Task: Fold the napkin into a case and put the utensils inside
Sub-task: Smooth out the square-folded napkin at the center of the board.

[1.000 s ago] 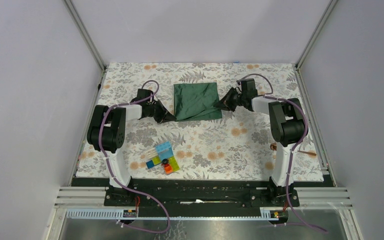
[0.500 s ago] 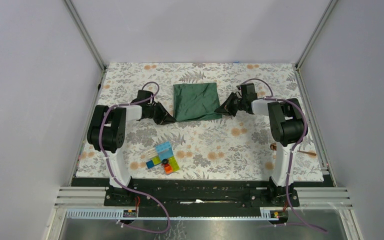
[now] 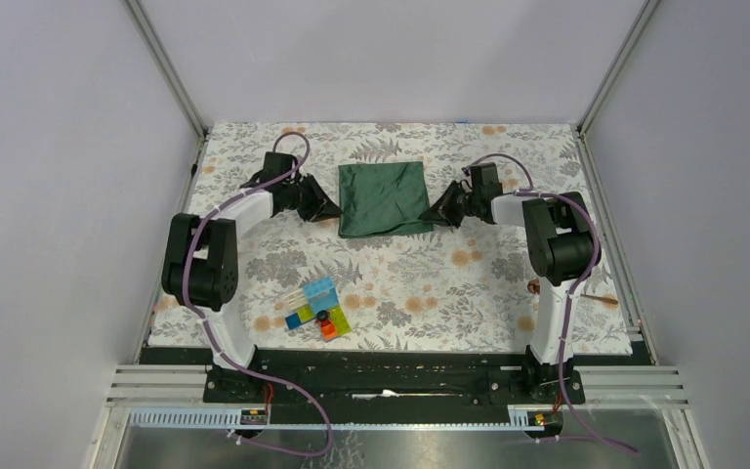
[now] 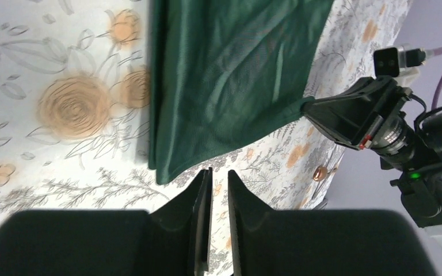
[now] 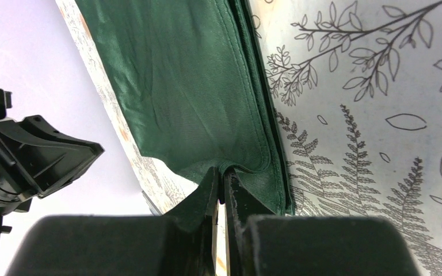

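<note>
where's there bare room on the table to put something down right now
Widest bare patch: the floral cloth between the napkin and the front rail, right of the colourful blocks. A narrower strip runs beyond the napkin by the back wall. Crowded: both napkin sides, with the left hand nearly shut beside it and the right hand pinching its corner.

You have two arms, left arm (image 3: 202, 264) and right arm (image 3: 557, 239), each with white link shells between black joint housings. A purple cable (image 3: 594, 239) loops along each. Left gripper (image 4: 218, 172) and right gripper (image 5: 223, 172) are matt black with wedge-shaped fingers (image 4: 198, 198). The right gripper bears a small red tab (image 4: 368, 140).
</note>
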You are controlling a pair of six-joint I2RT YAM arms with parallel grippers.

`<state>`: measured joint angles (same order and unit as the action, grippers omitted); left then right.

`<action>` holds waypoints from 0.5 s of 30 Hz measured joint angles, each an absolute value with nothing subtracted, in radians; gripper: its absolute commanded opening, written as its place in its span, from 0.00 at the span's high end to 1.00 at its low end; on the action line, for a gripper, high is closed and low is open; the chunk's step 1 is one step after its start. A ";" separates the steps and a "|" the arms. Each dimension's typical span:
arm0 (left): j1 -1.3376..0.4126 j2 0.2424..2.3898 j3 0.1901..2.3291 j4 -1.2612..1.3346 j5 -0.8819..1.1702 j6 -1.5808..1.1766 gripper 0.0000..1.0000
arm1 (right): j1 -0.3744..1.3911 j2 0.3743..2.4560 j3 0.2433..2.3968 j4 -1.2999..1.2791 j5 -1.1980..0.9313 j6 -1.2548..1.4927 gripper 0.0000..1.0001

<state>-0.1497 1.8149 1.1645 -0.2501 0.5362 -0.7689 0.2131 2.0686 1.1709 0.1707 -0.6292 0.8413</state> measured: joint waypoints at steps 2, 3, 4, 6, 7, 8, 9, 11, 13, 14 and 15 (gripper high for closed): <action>-0.162 1.831 1.190 -0.245 0.552 -0.770 0.93 | 0.213 2.069 1.167 0.171 -0.629 0.841 1.00; -0.168 1.847 1.206 -0.238 0.558 -0.774 0.94 | 0.213 2.069 1.165 0.170 -0.628 0.841 1.00; -0.171 1.868 1.221 -0.230 0.562 -0.776 0.95 | 0.213 2.069 1.163 0.169 -0.627 0.841 0.98; -0.182 1.922 1.246 -0.212 0.572 -0.780 0.97 | 0.213 2.069 1.163 0.165 -0.620 0.836 0.93; -0.184 1.947 1.250 -0.205 0.573 -0.783 0.98 | 0.213 2.069 1.163 0.160 -0.614 0.832 0.92; -0.184 1.971 1.250 -0.203 0.573 -0.785 0.98 | 0.213 2.069 1.163 0.153 -0.608 0.825 0.91; -0.183 1.991 1.249 -0.206 0.572 -0.786 0.98 | 0.213 2.069 1.163 0.142 -0.600 0.818 0.90; -0.181 2.019 1.243 -0.207 0.570 -0.788 0.99 | 0.213 2.069 1.163 0.119 -0.584 0.804 0.84; -0.178 2.030 1.226 -0.210 0.565 -0.788 0.99 | 0.213 2.068 1.163 0.099 -0.579 0.789 0.73; -0.176 2.030 1.219 -0.208 0.566 -0.792 1.00 | 0.214 2.064 1.163 0.092 -0.576 0.781 0.66; -0.175 2.030 1.217 -0.208 0.568 -0.793 1.00 | 0.216 2.055 1.163 0.072 -0.572 0.765 0.60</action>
<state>-0.1749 2.0304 1.2171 -0.2077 0.5678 -0.7925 0.2161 2.0552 1.1633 0.0723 -0.5720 0.7647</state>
